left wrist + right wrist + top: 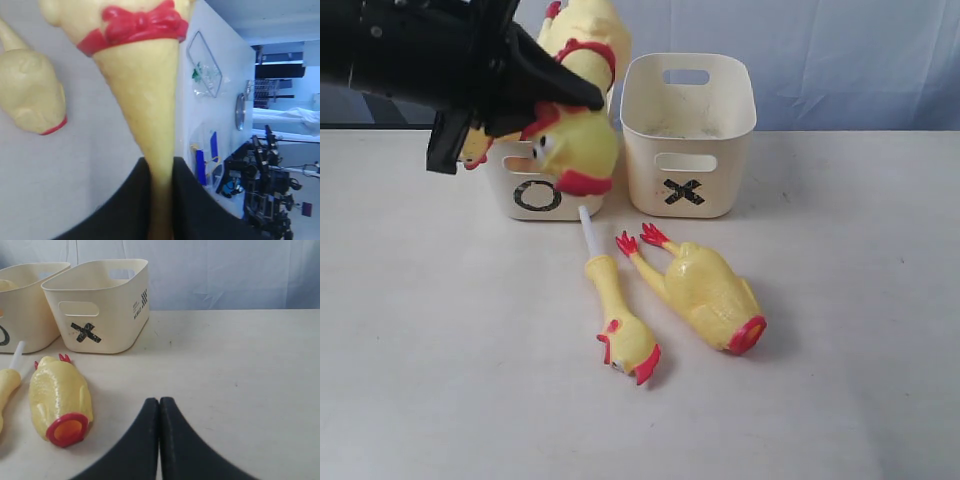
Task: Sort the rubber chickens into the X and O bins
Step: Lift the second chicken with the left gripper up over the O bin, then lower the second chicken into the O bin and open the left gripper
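White tabletop underneath; left gripper pinches a rubber chicken between narrowly parted fingers; right gripper fingers touching, empty.

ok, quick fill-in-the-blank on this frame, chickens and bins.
1. The left pincer holds a whole rubber chicken over the bin marked ___.
2. The headless chicken body lies on the table before the tub marked ___.
3. The right pincer, holding nothing, is ___.
4. The head-and-neck piece ends in a ___ stick.
Missing: O; X; shut; white.
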Available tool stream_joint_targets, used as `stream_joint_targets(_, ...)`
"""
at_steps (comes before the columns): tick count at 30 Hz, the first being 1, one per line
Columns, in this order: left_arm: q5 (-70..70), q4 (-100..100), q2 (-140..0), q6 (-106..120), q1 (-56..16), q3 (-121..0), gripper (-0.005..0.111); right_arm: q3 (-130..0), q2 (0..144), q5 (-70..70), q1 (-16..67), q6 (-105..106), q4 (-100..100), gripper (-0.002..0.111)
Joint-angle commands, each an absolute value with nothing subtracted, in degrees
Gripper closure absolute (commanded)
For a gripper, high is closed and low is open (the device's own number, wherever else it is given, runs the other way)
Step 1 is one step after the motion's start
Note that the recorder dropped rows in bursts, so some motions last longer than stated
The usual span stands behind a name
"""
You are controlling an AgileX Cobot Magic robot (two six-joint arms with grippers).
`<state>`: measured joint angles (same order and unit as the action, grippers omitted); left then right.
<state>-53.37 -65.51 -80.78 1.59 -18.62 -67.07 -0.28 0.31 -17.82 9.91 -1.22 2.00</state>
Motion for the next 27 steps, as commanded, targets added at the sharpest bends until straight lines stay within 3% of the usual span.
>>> stream_joint_targets(1,-54.2,-70.0,-82.5,2.4,-18.3,-70.5,0.107,0.0,0.0,-17.5,9.8,-1.1,2.0,0.108)
stream_joint_targets(27,-55.8,-77.6,-91.1,-1.4,-13.8,-78.6,0.107,0.0,0.0,-17.5,9.8,-1.1,2.0,0.108)
